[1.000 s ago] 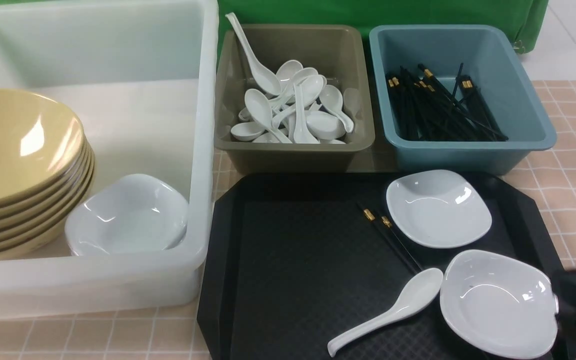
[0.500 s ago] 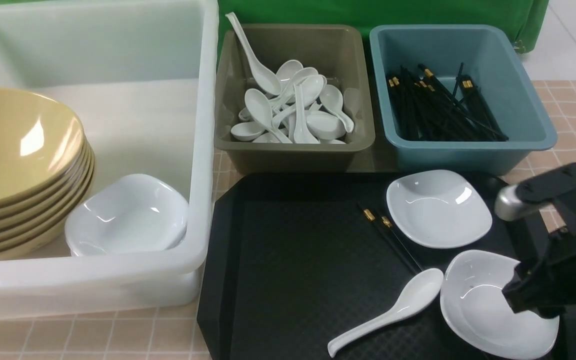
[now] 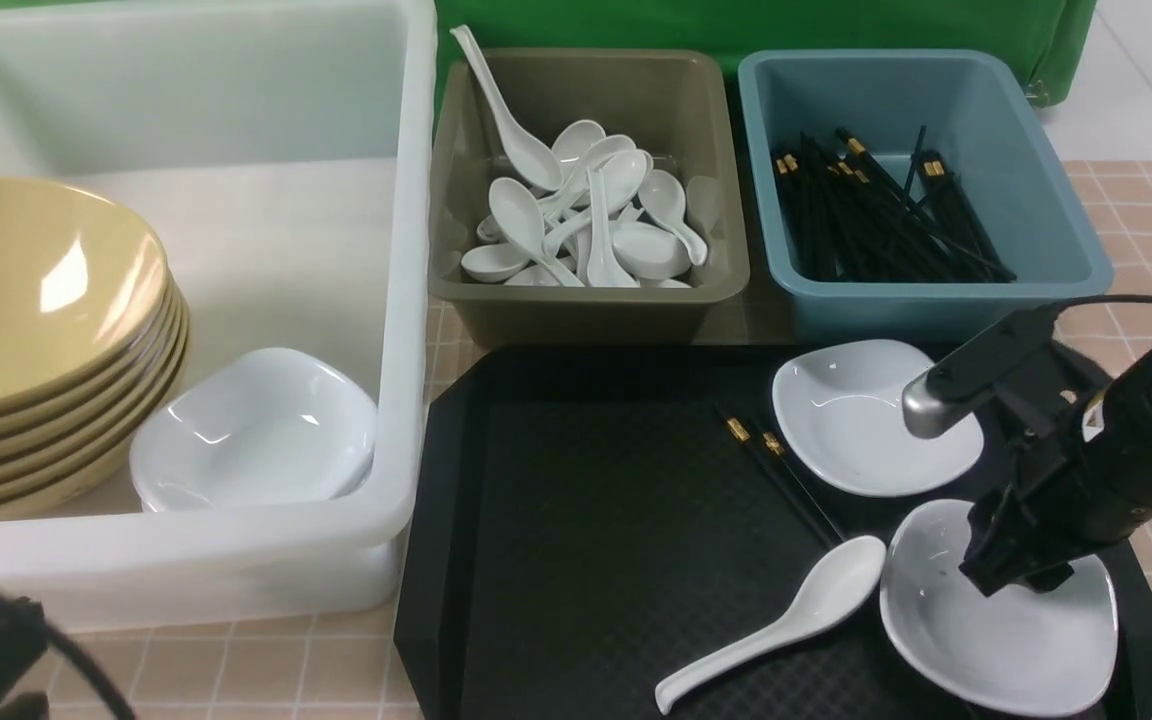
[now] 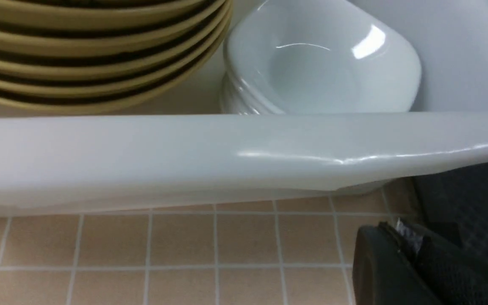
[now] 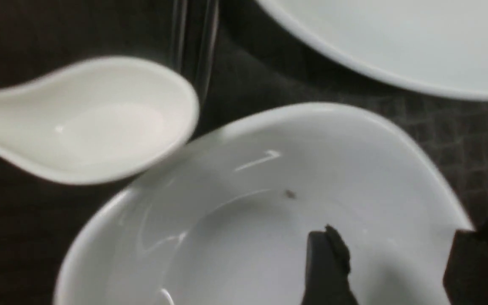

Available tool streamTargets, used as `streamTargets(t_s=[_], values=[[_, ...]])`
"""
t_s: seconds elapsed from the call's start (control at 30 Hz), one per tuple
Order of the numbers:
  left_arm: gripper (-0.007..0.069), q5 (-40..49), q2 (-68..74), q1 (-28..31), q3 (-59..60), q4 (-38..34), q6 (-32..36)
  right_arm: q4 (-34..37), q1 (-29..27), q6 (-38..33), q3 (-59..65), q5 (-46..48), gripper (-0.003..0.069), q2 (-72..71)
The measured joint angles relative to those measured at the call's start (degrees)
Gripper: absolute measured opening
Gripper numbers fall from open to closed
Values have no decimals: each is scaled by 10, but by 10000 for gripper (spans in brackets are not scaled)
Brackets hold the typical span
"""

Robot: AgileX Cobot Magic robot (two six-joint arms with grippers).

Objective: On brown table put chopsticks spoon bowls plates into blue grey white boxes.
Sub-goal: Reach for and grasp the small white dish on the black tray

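Note:
On the black tray, a white spoon (image 3: 786,620) (image 5: 91,123) lies beside the near plate (image 3: 1026,650) (image 5: 248,220). A second plate (image 3: 866,415) (image 5: 396,38) sits behind it, with a pair of chopsticks (image 3: 776,470) to its left. My right gripper (image 3: 1016,578) (image 5: 396,258) is open just above the near plate: one finger (image 5: 326,267) is over its hollow, the other at its rim. My left gripper (image 4: 396,235) is shut and empty, high over the brown table (image 4: 142,254) in front of the white box (image 3: 186,560) (image 4: 244,148).
The white box holds stacked yellow bowls (image 3: 36,300) (image 4: 100,55) and white plates (image 3: 256,430) (image 4: 320,67). The grey box (image 3: 586,300) holds several spoons; the blue box (image 3: 936,300) holds several chopsticks. The black tray (image 3: 586,520) lies in front of both. A green cloth hangs behind.
My right arm has come in from the right edge and now hangs over the near plate. The left arm has dropped into the bottom-left corner of the front view.

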Motion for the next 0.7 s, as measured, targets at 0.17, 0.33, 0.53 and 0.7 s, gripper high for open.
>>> streamTargets(t_s=[0.17, 0.33, 0.53, 0.7], values=[[-9, -70, -68, 0, 36, 4, 0, -2, 1, 2, -15, 8, 414, 21], [-9, -80, -79, 0, 36, 4, 0, -6, 1, 36, -66, 55, 418, 21], [-9, -83, -79, 0, 36, 4, 0, -29, 1, 44, -93, 41, 498, 18], [-9, -84, -79, 0, 36, 4, 0, -42, 1, 46, -95, 25, 552, 58]])
